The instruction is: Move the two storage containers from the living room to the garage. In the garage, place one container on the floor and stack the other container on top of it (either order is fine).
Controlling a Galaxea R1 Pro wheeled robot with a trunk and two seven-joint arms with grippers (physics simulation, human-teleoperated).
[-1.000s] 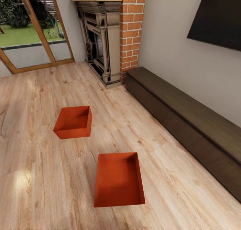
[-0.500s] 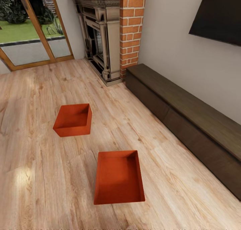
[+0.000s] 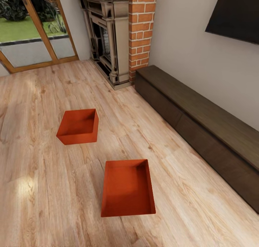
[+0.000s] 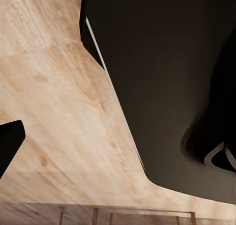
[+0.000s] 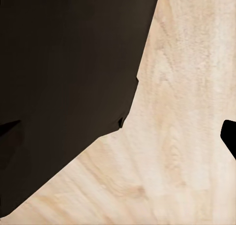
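Note:
Two red-orange storage containers stand lidless and empty on the light wood plank floor of the living room in the head view. The nearer container [image 3: 127, 192] lies just ahead of me, and the farther container [image 3: 78, 126] sits to its left, towards the glazed doors. A strip of bare planks separates them. My right gripper [image 5: 118, 136] is open over the planks, its dark fingertips [image 5: 230, 136] at the picture's edges with nothing between them. One dark fingertip [image 4: 7, 144] of my left gripper shows above the wood floor, beside my own dark body. The garage is out of view.
A long dark wooden low cabinet [image 3: 201, 132] runs along the right wall under a black screen [image 3: 235, 13]. The brick-and-dark fireplace [image 3: 118, 35] stands at the back. Glazed wooden doors [image 3: 34, 31] are at the back left. Open plank floor [image 3: 32, 189] lies left of the containers.
The whole head view has shifted a little, so the camera has moved closer and tilted down. The containers have not moved on the floor.

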